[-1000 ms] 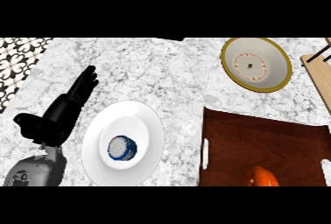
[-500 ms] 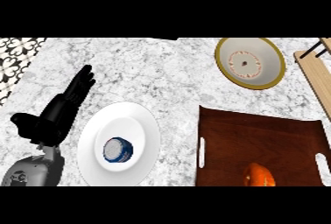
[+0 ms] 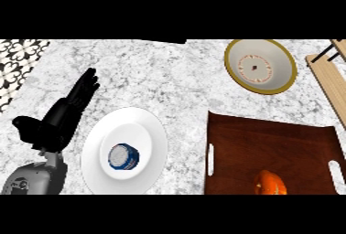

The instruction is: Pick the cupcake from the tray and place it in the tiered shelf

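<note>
Marble counter [image 3: 169,77] — orange cupcake [image 3: 269,183] on brown tray [image 3: 270,137], left hand [image 3: 59,121] relaxed, fingers straight

no readable text, no labels, no numbers

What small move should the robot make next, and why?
Probably bring the right hand up over the dark brown wooden tray toward the orange cupcake. The cupcake lies at the tray's near edge on the right side; the open black left hand rests far left, beyond the round white plate.
</note>
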Available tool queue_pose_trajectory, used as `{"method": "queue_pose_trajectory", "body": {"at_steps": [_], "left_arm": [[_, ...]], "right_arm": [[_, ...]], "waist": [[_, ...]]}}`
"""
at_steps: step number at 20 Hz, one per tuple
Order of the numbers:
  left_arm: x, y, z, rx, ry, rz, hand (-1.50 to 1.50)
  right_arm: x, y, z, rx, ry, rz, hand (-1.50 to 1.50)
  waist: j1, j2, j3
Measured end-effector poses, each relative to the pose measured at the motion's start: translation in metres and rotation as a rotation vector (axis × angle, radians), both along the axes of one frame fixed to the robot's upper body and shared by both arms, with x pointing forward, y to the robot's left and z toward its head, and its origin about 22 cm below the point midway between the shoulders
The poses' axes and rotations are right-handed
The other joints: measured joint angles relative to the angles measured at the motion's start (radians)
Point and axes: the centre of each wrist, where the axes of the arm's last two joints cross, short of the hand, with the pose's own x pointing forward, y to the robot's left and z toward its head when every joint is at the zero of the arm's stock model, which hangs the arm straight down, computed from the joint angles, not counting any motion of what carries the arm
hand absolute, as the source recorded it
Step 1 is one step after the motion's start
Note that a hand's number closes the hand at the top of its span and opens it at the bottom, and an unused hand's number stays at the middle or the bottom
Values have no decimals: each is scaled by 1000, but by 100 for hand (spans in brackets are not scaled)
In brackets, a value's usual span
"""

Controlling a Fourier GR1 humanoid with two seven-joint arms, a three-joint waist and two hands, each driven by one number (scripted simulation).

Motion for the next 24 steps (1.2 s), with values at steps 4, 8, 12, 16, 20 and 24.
{"method": "queue_pose_trajectory", "body": {"at_steps": [4, 8, 12, 16, 20, 24], "left_arm": [[1, 3, -1, 4, 6, 3, 0], [1, 5, 1, 0, 4, 8, 0], [-1, 5, 0, 2, 2, 16, 0], [-3, 4, -4, -3, 2, 22, 0], [-3, 6, -4, -4, 5, 27, 0], [-4, 8, -6, -2, 9, 37, 0]], "right_arm": [[5, 7, 13, -35, 74, 7, 150], [7, 11, 21, -9, 78, 58, 150], [7, 7, 21, 72, 103, 84, 150], [11, 8, 6, 188, 177, 127, 150], [12, 8, -3, 296, 230, 149, 150], [12, 8, -15, 350, 248, 141, 150]], "waist": [[-5, -3, 2], [-12, -5, 4], [-18, -6, 5], [-21, -6, 5], [-28, -8, 5], [-31, -8, 5]]}}
